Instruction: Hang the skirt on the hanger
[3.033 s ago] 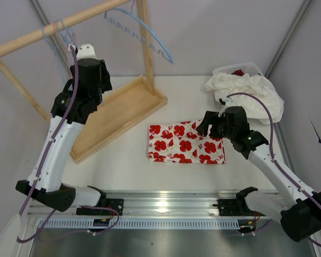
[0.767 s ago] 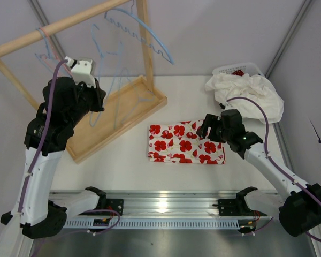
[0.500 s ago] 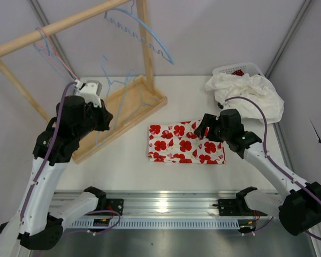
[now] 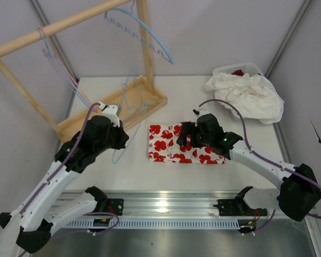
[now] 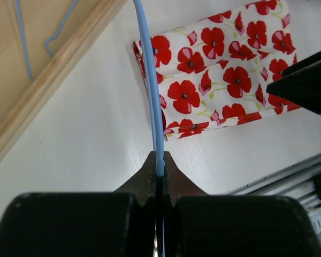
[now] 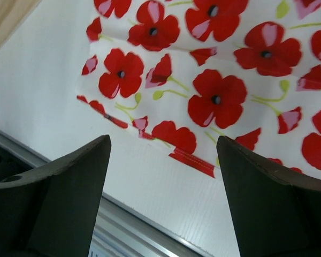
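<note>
My left pincer [image 5: 158, 165] clamped on blue hanger [image 5: 148, 80], wire held to the left of the skirt [image 4: 168, 145] for loading. Skirt flat on tabletop [image 4: 136, 172]. Right pincer [image 6: 161, 174] spread wide above hem, ready to lift.

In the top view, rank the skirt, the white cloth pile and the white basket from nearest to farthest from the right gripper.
1. The skirt, lying just beneath the right gripper.
2. The white cloth pile, behind the gripper and to its right.
3. The white basket, at the far right of the table, behind the pile.
</note>
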You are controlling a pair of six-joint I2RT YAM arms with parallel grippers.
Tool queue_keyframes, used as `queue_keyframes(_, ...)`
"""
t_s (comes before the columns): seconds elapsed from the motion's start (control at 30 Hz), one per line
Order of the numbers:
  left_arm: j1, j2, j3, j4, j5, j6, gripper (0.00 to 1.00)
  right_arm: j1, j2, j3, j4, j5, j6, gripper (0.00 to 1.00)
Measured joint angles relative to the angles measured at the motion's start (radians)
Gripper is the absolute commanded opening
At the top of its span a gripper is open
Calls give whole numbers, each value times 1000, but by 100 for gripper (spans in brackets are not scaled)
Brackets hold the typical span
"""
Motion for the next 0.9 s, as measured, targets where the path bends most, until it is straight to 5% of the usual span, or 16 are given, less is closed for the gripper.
queue_keyframes(0.23, -134, -91, -274, 160, -208, -136, 0, 204, 141, 31, 56, 127, -42, 99)
queue_keyframes(0.53, -200, -180, -468, 310, -287, -216, 0, 479, 265, 29, 186, 308, -294, 99)
queue_keyframes(0.9, -236, -361, -589, 308, -289, -273, 0, 519, 435, 31, 372, 377, -546, 94)
